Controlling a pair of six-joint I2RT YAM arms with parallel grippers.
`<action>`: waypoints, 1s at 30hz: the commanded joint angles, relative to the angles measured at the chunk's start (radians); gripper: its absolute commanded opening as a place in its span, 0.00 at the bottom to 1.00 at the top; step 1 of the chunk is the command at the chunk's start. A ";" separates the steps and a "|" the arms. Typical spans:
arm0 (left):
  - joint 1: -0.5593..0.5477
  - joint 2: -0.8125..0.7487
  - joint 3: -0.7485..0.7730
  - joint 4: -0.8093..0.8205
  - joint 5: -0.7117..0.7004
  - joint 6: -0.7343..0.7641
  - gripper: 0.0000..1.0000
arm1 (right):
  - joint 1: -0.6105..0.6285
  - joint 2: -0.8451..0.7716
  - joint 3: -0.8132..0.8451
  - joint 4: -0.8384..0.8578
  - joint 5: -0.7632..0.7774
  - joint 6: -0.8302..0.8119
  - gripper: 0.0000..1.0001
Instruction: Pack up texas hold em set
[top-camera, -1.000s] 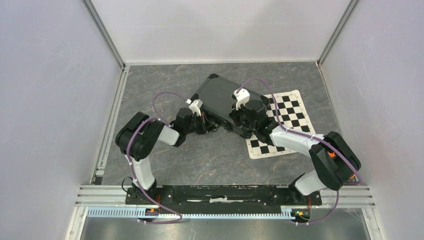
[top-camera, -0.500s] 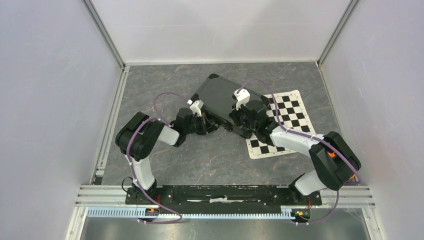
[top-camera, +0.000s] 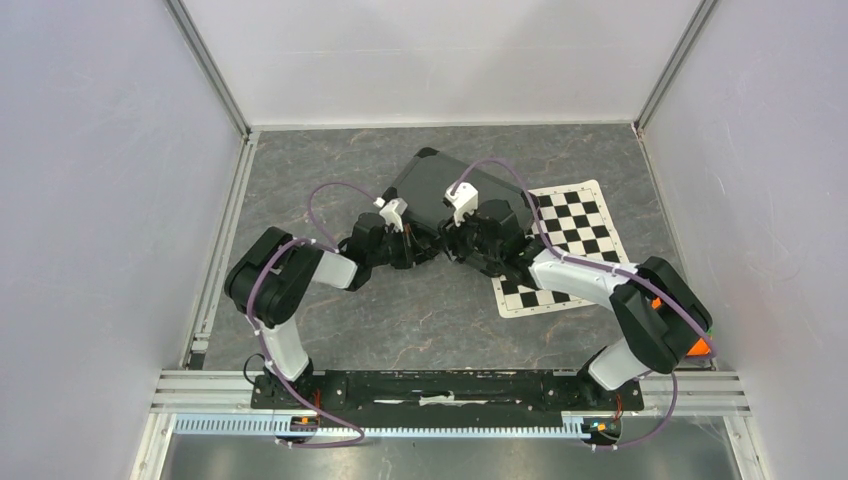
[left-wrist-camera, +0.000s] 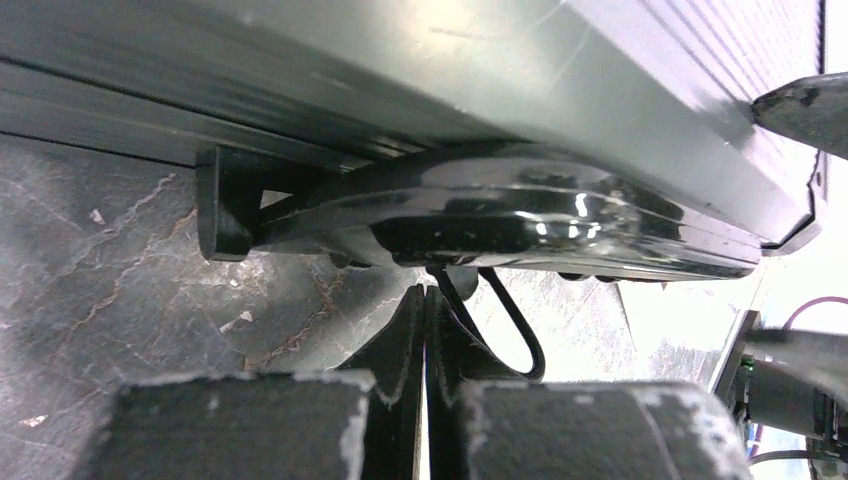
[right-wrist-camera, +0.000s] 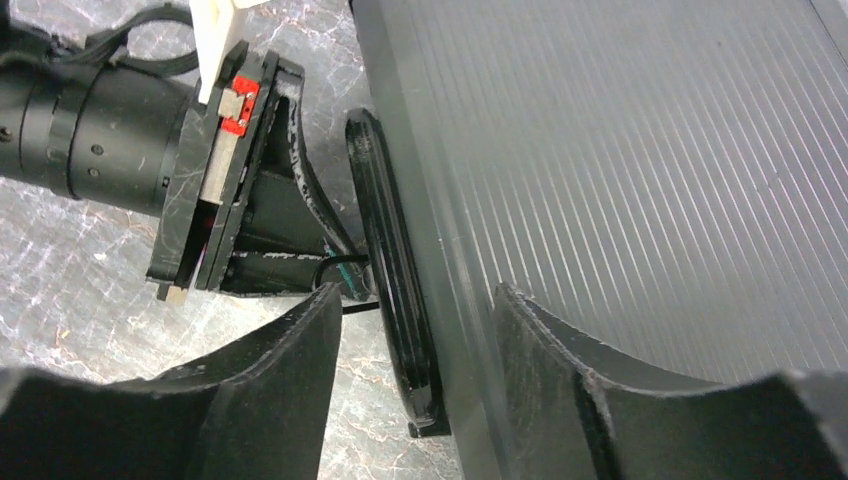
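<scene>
The black hard case (top-camera: 432, 180) of the texas hold em set lies closed, at a slant, in the middle of the table. Its glossy black handle (left-wrist-camera: 500, 212) runs along the near edge, under the ribbed lid (right-wrist-camera: 650, 170). My left gripper (left-wrist-camera: 427, 292) is shut, its tips just below the handle with nothing between them; in the top view the left gripper (top-camera: 425, 250) is at the case's front edge. My right gripper (right-wrist-camera: 415, 345) is open and straddles the handle (right-wrist-camera: 392, 280) and the lid's edge, one finger on each side. The right gripper (top-camera: 465, 240) sits right beside the left one.
A black-and-white checkered mat (top-camera: 580, 225) lies under and to the right of the case. The grey marbled tabletop (top-camera: 420, 310) is enclosed by white walls on three sides. A thin black cable loop (left-wrist-camera: 520, 335) hangs by my left fingers.
My right gripper has opened and slid left along the case's front edge toward the handle. The left arm and the case have stayed in place.
</scene>
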 joint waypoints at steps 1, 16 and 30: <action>-0.006 -0.055 0.029 0.006 0.023 0.015 0.02 | 0.045 0.053 -0.003 -0.209 -0.010 -0.038 0.65; -0.005 -0.050 0.051 0.034 0.031 -0.009 0.02 | 0.178 0.156 0.113 -0.359 0.304 -0.151 0.78; -0.005 -0.037 0.058 0.063 0.033 -0.022 0.02 | 0.209 0.239 0.166 -0.421 0.344 -0.168 0.82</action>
